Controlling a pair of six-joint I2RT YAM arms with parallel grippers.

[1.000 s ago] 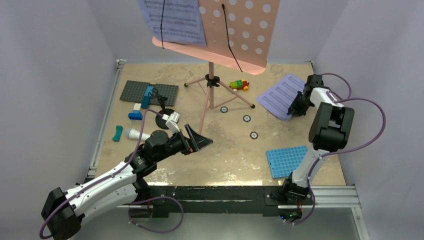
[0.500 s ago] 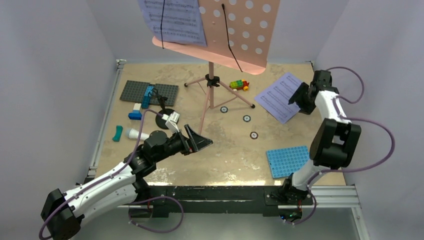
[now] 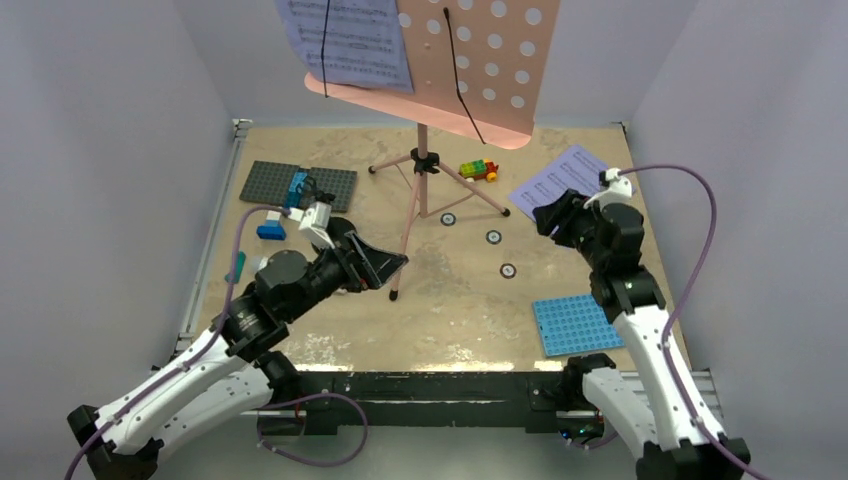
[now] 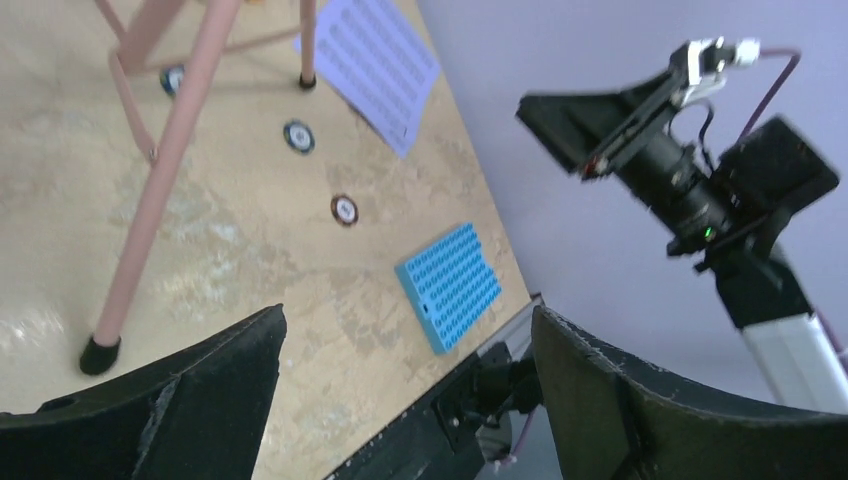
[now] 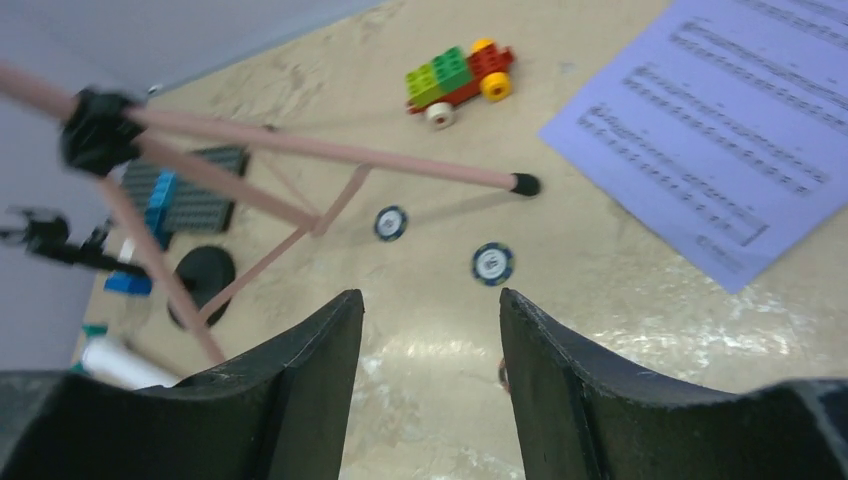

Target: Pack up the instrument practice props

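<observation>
The left end effector (image 3: 378, 263) is spread wide with nothing between its fingers. It is well above the counter (image 3: 460, 300), just beside the near leg of the pink tripod music stand (image 3: 421, 170), whose black foot shows at the left edge of the wrist view. It is rising near the stand's legs, though no contact is made. The right end effector (image 3: 553, 215) also has its jaws parted and holds nothing. It is raised over the near edge of the loose lavender sheet-music page (image 3: 560, 180), which lies flat on the counter near the far right corner, and the end effector is moving up and away from the page. A flat sheet gives the fingers little edge to catch. Another lavender page (image 3: 350, 40) rests on the stand's hole-dotted desk (image 3: 490, 50), kept there by a thin black retaining arm. In the right wrist view the black round base of the mic stand (image 5: 203, 270) sits beyond the tripod legs, and the small white microphone (image 5: 120, 365) lies near it. A toy brick car (image 3: 478, 170), a blue studded plate (image 3: 573, 322) and a grey one (image 3: 275, 180) lie apart from these. No prop appears to be packed yet.
</observation>
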